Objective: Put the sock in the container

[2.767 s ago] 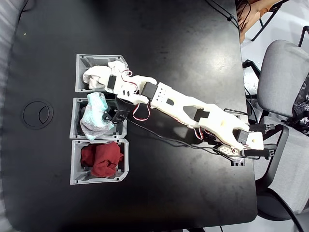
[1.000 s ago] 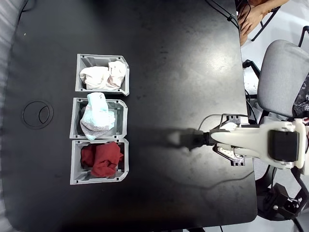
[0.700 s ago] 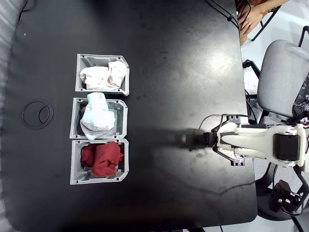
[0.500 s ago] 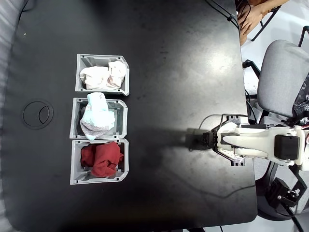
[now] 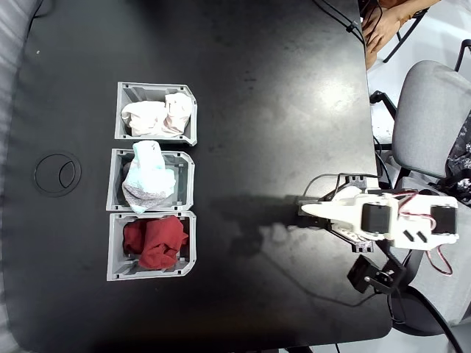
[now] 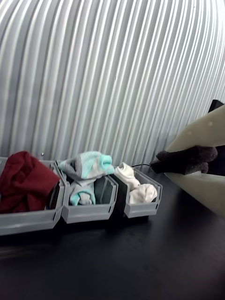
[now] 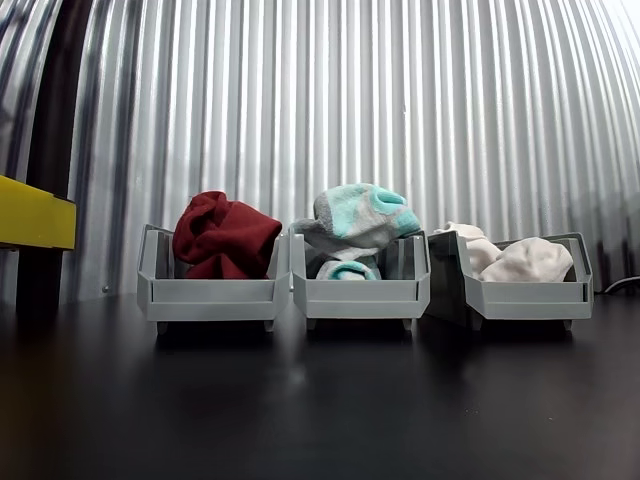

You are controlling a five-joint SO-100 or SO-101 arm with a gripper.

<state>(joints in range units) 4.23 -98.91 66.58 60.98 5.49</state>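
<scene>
1. Where three grey bins line the black table [image 5: 243,88], the sock [image 5: 157,116] lies inside the container [image 5: 124,91] — the top bin in the fixed view.
2. Folded back well apart from it, the gripper [image 6: 185,161] enters the wrist view from the right — its jaws' state I cannot tell.
3. Beside the container, a blue-and-grey sock [image 5: 146,177] fills the middle bin and a red cloth [image 5: 154,241] the last.

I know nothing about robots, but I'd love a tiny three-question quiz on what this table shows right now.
1. True or false: the cream-white sock lies inside a grey container.
2. Multiple choice: in the fixed view, which cloth fills the middle bin? A) dark red cloth B) pale blue-and-grey sock C) nothing
3. Fill in: in the fixed view, the arm sits folded at the table's ____ edge, far from the bins.

Key
1. True; the sock rests in the end bin, which has a cut corner.
2. B, the pale blue-and-grey sock; the dark red cloth is in the next bin.
3. Right.
</scene>
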